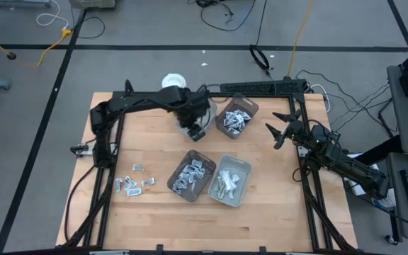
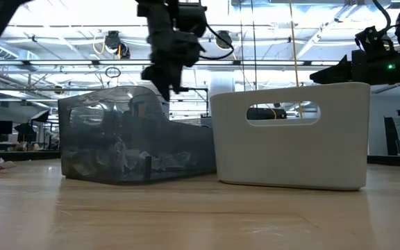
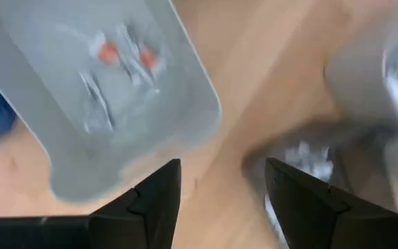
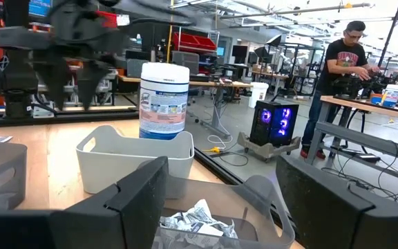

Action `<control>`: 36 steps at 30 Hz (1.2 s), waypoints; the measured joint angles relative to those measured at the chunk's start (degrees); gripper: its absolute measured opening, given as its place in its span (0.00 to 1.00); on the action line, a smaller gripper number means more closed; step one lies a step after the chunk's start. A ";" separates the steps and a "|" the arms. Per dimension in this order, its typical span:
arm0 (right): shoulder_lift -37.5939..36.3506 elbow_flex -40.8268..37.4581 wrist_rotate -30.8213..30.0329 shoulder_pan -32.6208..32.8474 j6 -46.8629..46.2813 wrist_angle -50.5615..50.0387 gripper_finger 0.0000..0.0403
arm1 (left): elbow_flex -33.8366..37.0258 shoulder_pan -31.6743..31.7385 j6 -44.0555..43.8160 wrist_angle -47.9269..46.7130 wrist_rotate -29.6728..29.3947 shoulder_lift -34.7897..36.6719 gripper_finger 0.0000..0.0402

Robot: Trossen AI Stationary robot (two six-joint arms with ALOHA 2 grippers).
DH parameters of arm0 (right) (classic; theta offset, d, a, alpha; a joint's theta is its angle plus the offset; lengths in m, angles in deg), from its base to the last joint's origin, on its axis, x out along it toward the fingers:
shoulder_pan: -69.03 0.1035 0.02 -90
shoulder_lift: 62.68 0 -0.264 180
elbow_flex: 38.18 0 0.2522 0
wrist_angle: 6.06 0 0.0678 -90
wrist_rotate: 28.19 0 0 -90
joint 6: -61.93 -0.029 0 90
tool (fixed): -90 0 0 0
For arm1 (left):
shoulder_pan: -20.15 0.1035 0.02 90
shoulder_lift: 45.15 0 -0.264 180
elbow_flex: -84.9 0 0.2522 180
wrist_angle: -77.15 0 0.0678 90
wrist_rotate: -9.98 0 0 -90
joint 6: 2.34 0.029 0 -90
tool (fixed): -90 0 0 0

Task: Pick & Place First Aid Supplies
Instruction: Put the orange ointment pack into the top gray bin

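The first aid supplies are small silvery and white packets. Some lie loose on the wood [image 1: 134,180], and others fill the dark tray [image 1: 192,175], the pale tray [image 1: 230,180] and the brown tray [image 1: 236,117]. My left gripper [image 1: 195,131] [image 3: 220,166] is open and holds nothing. It hovers above the table between a light grey tray [image 3: 47,104] holding a few packets [image 3: 116,62] and the trays nearer the table's near edge. In the low view my left gripper [image 2: 169,87] is about level with the tray tops. My right gripper [image 1: 280,129] [image 4: 220,180] is open and stands right of the brown tray [image 4: 268,200].
A white round tub with a blue label [image 1: 174,81] [image 4: 164,100] stands at the far edge behind the light tray [image 4: 137,155]. Bare wood lies along the near edge and on the left around the loose packets. A person [image 4: 340,69] works at a bench beyond the table.
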 joint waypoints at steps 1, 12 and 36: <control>0.01 0.01 0.00 -0.02 0.00 -0.01 0.65 | 2.07 -0.55 0.72 0.04 0.01 1.31 0.53; 0.01 0.01 0.00 0.00 0.00 -0.01 0.65 | 26.87 -8.39 -1.92 4.53 0.41 20.14 0.53; 0.01 0.01 0.00 0.00 0.00 -0.01 0.65 | 53.43 -36.11 -27.31 11.11 -1.20 36.49 0.53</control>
